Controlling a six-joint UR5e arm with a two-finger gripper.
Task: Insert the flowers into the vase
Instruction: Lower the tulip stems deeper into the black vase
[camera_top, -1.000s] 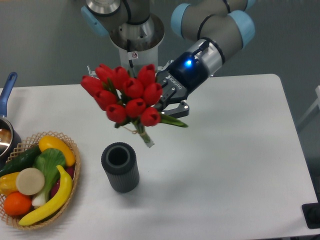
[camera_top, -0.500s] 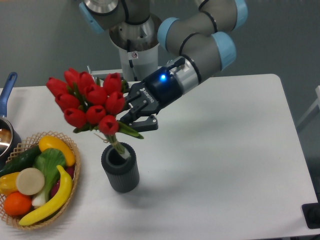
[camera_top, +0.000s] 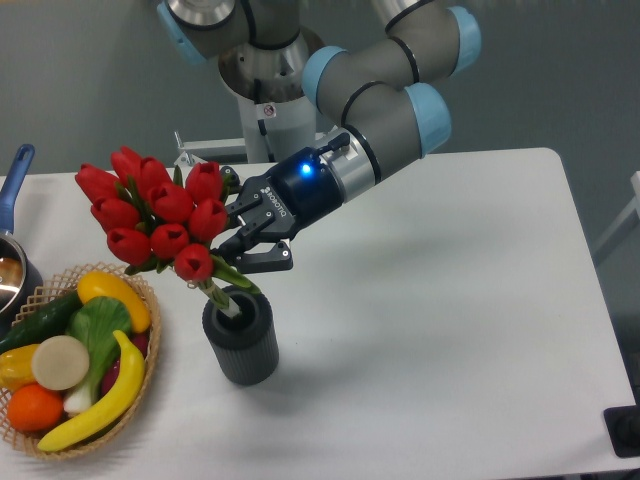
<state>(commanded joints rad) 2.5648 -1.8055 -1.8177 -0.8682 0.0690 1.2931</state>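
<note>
The flowers (camera_top: 153, 215), a tight bunch of red tulip buds on green stems, lean up and to the left above the vase (camera_top: 241, 335). Their stem ends reach down into the round mouth of this dark grey ribbed cylinder, which stands upright at the table's front left. My gripper (camera_top: 243, 249) comes in from the right and is shut on the stems and leaves just under the buds, a little above the vase rim.
A wicker basket (camera_top: 146, 345) of fruit and vegetables lies at the front left, close to the vase. A pot with a blue handle (camera_top: 14, 180) sits at the left edge. The arm's base (camera_top: 268, 90) stands behind the table.
The gripper has carried the flowers left and down from mid-table. Their stems have gone from hanging above the table to entering the vase mouth.
</note>
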